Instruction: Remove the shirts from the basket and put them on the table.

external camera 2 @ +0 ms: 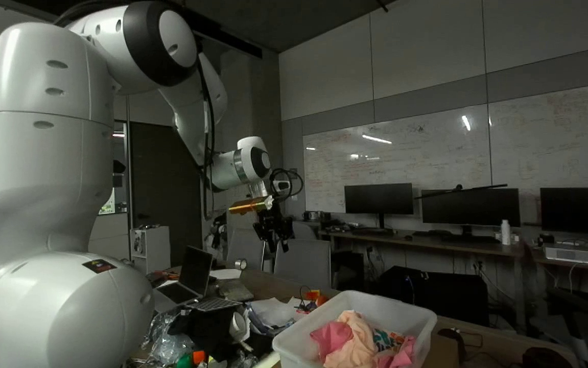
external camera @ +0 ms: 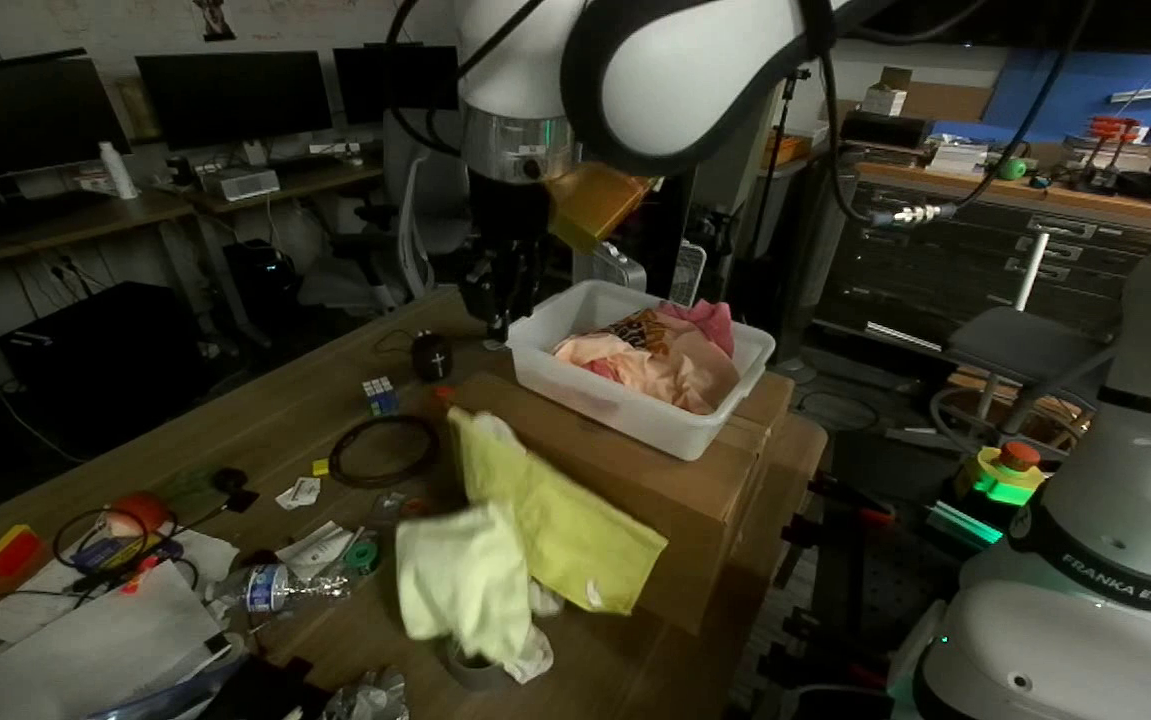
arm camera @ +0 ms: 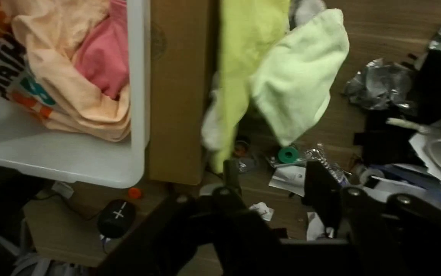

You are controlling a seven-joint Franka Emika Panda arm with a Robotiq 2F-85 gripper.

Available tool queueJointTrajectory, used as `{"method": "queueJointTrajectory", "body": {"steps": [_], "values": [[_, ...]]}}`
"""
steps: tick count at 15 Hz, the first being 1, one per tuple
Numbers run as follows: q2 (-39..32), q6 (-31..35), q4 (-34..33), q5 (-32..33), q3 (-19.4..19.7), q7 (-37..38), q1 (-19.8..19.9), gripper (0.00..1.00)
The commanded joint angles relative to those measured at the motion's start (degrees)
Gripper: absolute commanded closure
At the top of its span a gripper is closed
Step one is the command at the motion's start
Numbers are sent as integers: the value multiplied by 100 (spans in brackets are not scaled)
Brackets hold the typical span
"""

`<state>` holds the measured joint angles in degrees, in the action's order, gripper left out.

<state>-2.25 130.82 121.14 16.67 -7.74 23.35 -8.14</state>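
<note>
Handling printed peach shirt (external camera: 670, 374): likely soft, light; we'd pinch a raised fold.
Fingers (arm camera: 322, 191): spread apart, holding nothing.

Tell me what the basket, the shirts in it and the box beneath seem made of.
Basket: probably plastic, cloudy white, with a smooth moulded rim. Shirts: matt fabric, maybe cotton, judging by soft folds and print. Box: likely cardboard, dull brown, with flat sides and straight edges.
</note>
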Motion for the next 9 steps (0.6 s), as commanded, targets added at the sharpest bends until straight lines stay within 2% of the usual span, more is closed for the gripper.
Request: {"method": "queueJointTrajectory", "body": {"steps": [1, 3, 4, 9], "values": [[-21, -350, -24, 738, 56, 351, -35, 18], [5, -556, 1, 682, 174, 250, 83, 3], [24, -617, 21, 598, 248, 192, 151, 0], [66, -661, 158, -16, 840, -299, 751, 0]]}}
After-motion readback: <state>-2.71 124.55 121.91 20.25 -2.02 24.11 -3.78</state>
